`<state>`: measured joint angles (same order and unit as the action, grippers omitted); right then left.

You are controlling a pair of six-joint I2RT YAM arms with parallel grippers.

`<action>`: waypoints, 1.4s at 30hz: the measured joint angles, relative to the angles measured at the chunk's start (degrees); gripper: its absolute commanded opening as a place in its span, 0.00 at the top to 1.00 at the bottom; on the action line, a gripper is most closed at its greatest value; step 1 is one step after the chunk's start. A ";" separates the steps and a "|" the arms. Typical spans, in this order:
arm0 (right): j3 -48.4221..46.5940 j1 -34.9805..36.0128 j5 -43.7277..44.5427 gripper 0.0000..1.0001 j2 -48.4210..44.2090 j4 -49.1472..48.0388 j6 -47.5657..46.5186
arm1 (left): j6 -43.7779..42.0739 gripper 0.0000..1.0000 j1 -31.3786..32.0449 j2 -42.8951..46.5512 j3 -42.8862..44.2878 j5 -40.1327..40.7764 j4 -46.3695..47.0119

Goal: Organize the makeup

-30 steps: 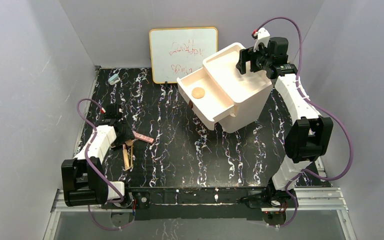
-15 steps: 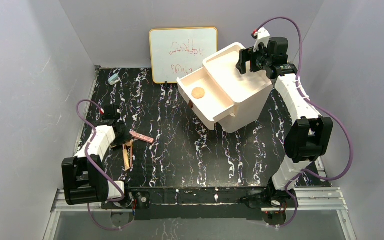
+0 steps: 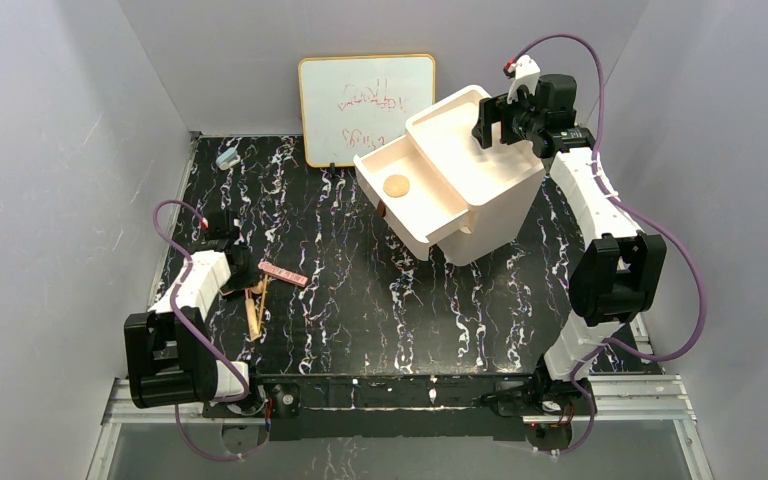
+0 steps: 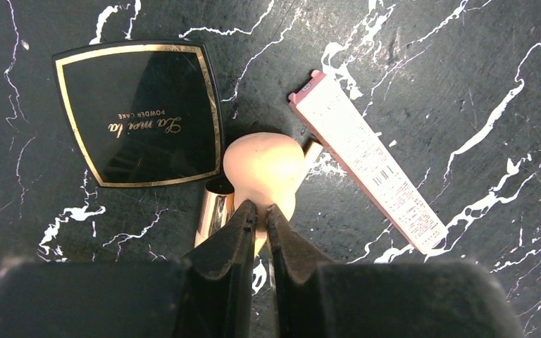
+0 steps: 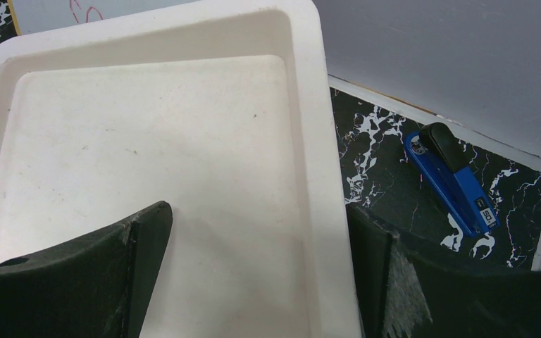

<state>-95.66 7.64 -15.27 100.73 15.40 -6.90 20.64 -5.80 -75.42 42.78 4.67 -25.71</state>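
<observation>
In the left wrist view my left gripper (image 4: pixel 260 209) is shut on the near end of a peach egg-shaped sponge (image 4: pixel 264 165) lying on the table. A dark square compact (image 4: pixel 137 113) lies just left of the sponge. A pink flat palette (image 4: pixel 370 158) lies just right of it. A brush's gold ferrule (image 4: pixel 215 211) pokes out under the sponge. From above, my left gripper (image 3: pixel 239 279) is beside the palette (image 3: pixel 283 274) and the wooden-handled brushes (image 3: pixel 254 310). A round peach puff (image 3: pixel 396 184) lies in the open drawer. My right gripper (image 5: pixel 257 211) is open over the organizer's top tray (image 5: pixel 148 141).
The white organizer (image 3: pixel 485 205) stands at the back right with its drawer pulled out to the left. A whiteboard (image 3: pixel 365 108) leans on the back wall. A blue stapler-like object (image 5: pixel 451 179) lies behind the organizer. A small pale-blue object (image 3: pixel 227 158) sits at the back left.
My left gripper has drawn back slightly to the left, so the brushes show more. The palette has not moved. The right arm has not moved.
</observation>
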 measured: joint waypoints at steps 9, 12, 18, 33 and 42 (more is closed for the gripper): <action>0.00 0.00 0.02 0.01 0.00 0.00 0.00 | -0.74 1.00 -0.11 -0.11 2.03 0.02 -0.98; 0.22 0.00 0.09 0.01 -0.07 -0.24 -0.02 | -0.98 1.00 -0.11 -0.26 4.94 0.04 -1.62; 0.55 0.00 0.09 0.01 -0.20 -0.63 -0.17 | -1.64 1.00 -0.11 -1.09 13.25 0.24 -3.19; 0.50 0.00 -0.33 0.01 -0.20 -0.59 -0.15 | -1.53 1.00 2.93 -6.64 40.00 -5.49 -7.50; 0.20 0.37 -0.24 0.01 -0.15 -0.07 -0.15 | -2.45 1.00 19.08 -18.82 60.28 -9.01 -7.85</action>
<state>-95.46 8.01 -15.51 100.57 15.33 -7.05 18.20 13.28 -94.24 103.07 -4.34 -33.56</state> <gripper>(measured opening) 0.985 0.012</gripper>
